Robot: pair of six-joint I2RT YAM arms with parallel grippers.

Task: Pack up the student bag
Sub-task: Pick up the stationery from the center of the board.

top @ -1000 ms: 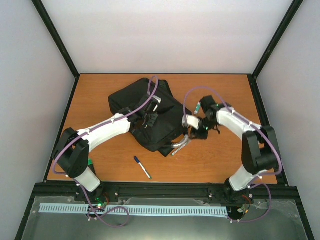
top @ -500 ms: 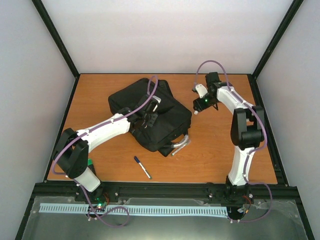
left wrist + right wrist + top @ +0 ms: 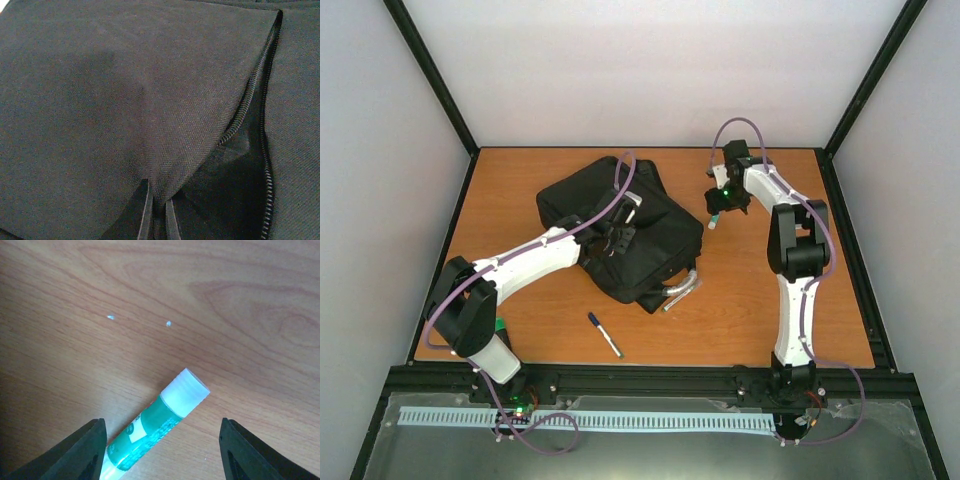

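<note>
The student bag (image 3: 620, 225) is a large black backpack lying in the middle of the table, its grey handle (image 3: 682, 288) at the near right corner. My left gripper (image 3: 620, 233) is shut on the bag's fabric flap (image 3: 150, 125) beside the open zipper (image 3: 250, 95), holding the flap up. My right gripper (image 3: 718, 203) is open and hovers just above a green glue stick with a white cap (image 3: 160, 425) that lies on the wood to the right of the bag. In the right wrist view the stick lies between my open fingers (image 3: 85, 450).
A blue and white pen (image 3: 605, 335) lies on the table near the front, below the bag. Black frame posts and white walls enclose the wooden table (image 3: 520, 190). The glue stick shows small in the top view (image 3: 713, 223).
My right arm has swung from the bag's near right edge to the far right of the table, over the glue stick. The left gripper has stayed on the flap.
</note>
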